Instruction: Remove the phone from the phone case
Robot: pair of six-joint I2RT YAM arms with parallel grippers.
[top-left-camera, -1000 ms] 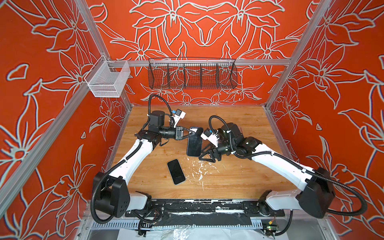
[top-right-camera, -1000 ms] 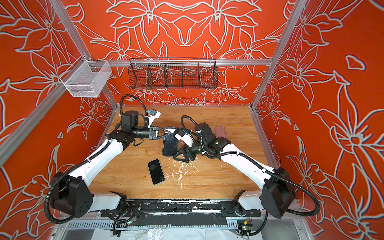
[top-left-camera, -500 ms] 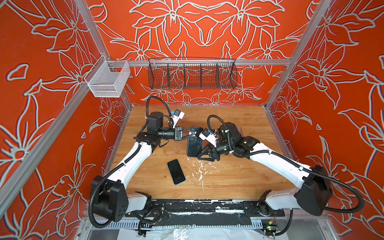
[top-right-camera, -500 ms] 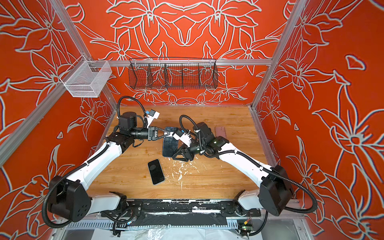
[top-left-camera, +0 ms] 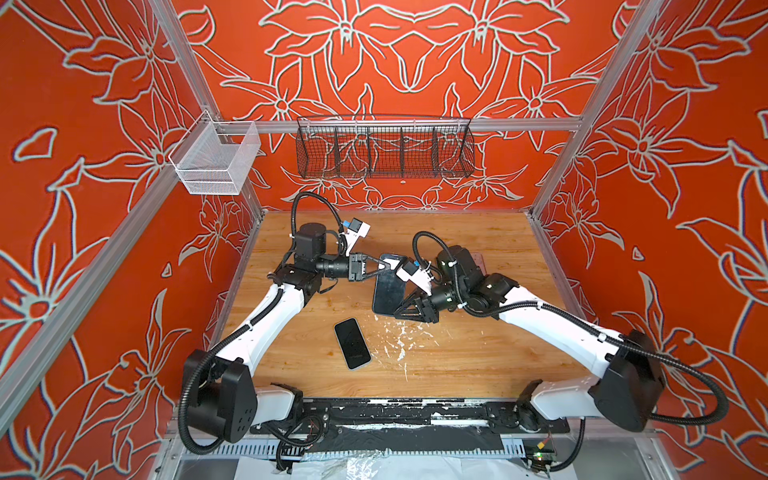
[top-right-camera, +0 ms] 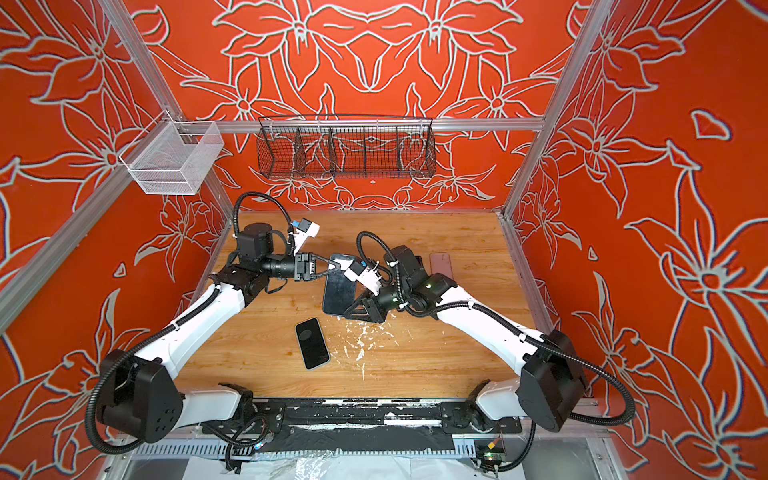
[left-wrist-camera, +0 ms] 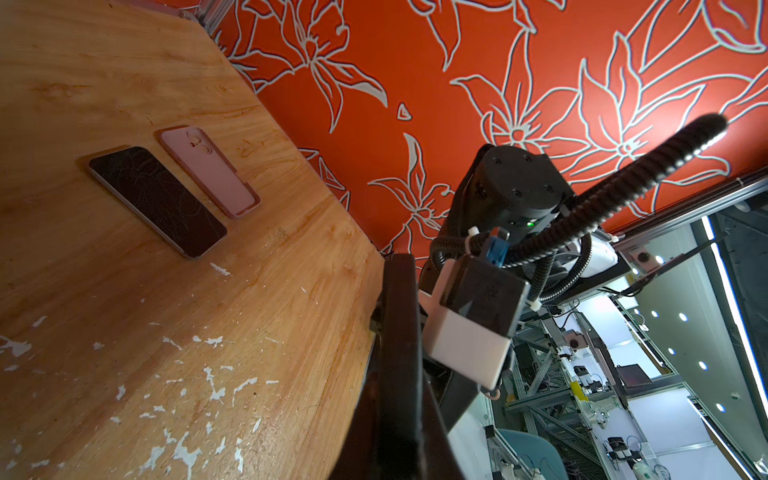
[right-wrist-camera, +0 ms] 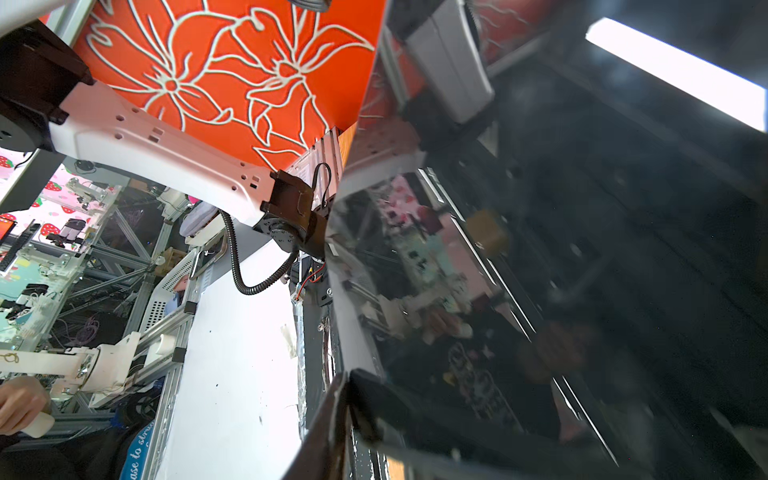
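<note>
From 9 o'clock the left gripper reaches in level and is pinched tight on the 11 o'clock corner of the phone. The phone is held over the table between the two arms, glossy face toward us, with its long axis running 12 to 6 in both top views. At 7 o'clock from it a loose phone lies flat on the wood, well apart from either arm.

The right gripper comes in from 4 o'clock at the phone's 6 o'clock end, its fingers set about the lower right corner. We judge that the coming move turns on this: the arms sit at opposite ends of the long axis, so any peel or pull would run along it.

We cannot tell whether the right fingers have clamped. The right wrist view is half filled by the reflective face, with one blurred finger at its edge. The phone case is probably the dark rim around the held phone.

At 2 o'clock a pink case lies half hidden behind the right arm.
</note>
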